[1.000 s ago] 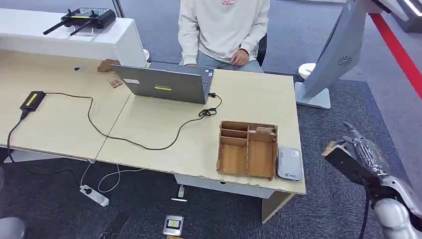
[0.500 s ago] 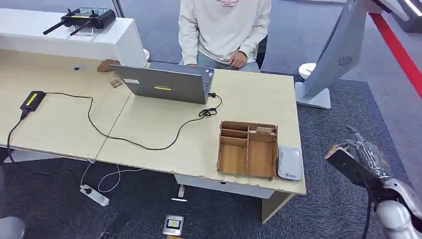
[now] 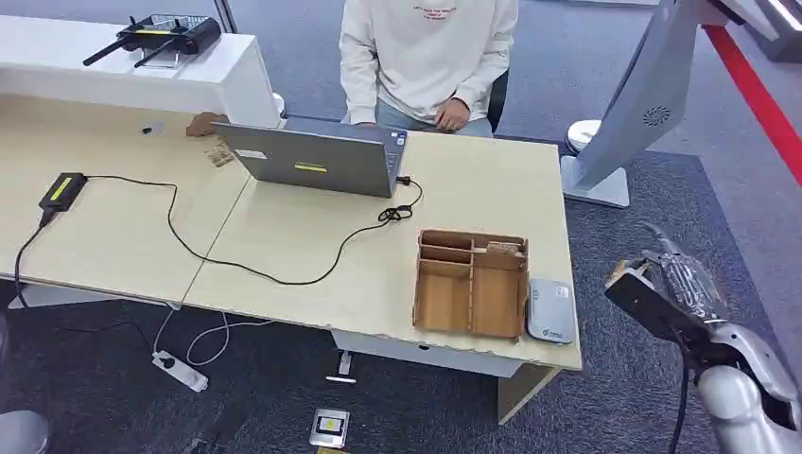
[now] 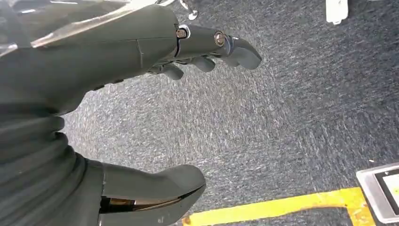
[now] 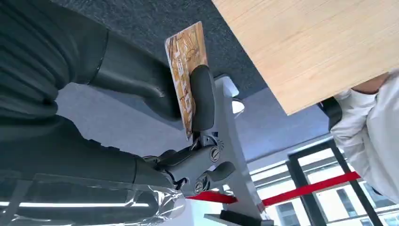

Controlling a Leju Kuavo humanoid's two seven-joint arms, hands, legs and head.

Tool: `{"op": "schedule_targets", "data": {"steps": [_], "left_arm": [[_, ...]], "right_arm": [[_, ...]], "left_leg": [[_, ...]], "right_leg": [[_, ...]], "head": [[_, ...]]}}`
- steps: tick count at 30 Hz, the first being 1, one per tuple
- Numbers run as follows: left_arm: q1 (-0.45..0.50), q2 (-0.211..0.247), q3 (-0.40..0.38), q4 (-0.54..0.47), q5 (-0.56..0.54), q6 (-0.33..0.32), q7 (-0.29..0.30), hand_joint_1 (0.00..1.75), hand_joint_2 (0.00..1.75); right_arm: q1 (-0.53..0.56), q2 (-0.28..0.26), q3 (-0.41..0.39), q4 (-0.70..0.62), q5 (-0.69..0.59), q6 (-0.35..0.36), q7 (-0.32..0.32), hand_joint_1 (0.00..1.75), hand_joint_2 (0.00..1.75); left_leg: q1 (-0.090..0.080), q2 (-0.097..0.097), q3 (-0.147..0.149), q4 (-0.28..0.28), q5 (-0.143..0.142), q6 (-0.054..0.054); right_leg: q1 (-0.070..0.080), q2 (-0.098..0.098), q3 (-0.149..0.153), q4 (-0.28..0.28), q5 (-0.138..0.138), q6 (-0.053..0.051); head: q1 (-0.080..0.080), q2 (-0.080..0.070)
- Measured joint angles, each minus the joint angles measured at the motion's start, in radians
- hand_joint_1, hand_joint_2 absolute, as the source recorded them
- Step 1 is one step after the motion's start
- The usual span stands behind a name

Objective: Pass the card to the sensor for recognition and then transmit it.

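Observation:
My right hand hangs off the table's right edge, just right of the grey card sensor. It pinches a brown patterned card between thumb and a finger. In the head view the card's edge peeks out at the hand's left side. The sensor lies flat near the table's front right corner, beside a wooden compartment box. My left hand hangs over grey carpet with its fingers apart, holding nothing.
A person in a white sweatshirt sits behind a grey laptop. A black cable runs across the wooden table. A white kiosk base stands at the right. Yellow floor tape crosses the carpet.
My right hand with the card has shifted slightly left and up, closer to the table's edge and the sensor. The person has barely moved.

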Motion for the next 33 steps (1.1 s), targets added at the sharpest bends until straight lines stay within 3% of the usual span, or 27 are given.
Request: {"op": "schedule_targets", "data": {"steps": [9,21,33], "left_arm": [[-0.001,0.021,0.002,-0.008,-0.019,-0.037,0.0,0.0,1.75],[0.015,0.06,0.008,-0.068,-0.05,-0.049,0.058,0.0,1.75],[0.023,0.069,0.031,-0.092,-0.094,-0.049,0.068,0.0,1.75]], "right_arm": [[-0.047,0.047,0.052,0.037,0.006,-0.002,-0.019,1.75,1.75],[-0.111,0.098,0.133,0.087,-0.002,0.013,-0.04,1.75,1.75],[-0.107,0.103,0.161,0.111,-0.008,0.0,-0.029,1.75,1.75]], "left_leg": [[0.0,0.0,0.0,0.0,0.0,0.0],[0.0,0.0,-0.001,0.0,0.0,0.0],[0.0,0.0,0.0,0.0,0.0,0.0]], "right_leg": [[0.0,0.0,-0.001,0.0,0.0,0.0],[0.0,0.0,-0.001,0.0,0.0,0.0],[0.0,0.0,-0.001,0.0,0.0,0.0]], "head": [[0.0,0.0],[0.0,0.0],[0.0,0.0]]}}
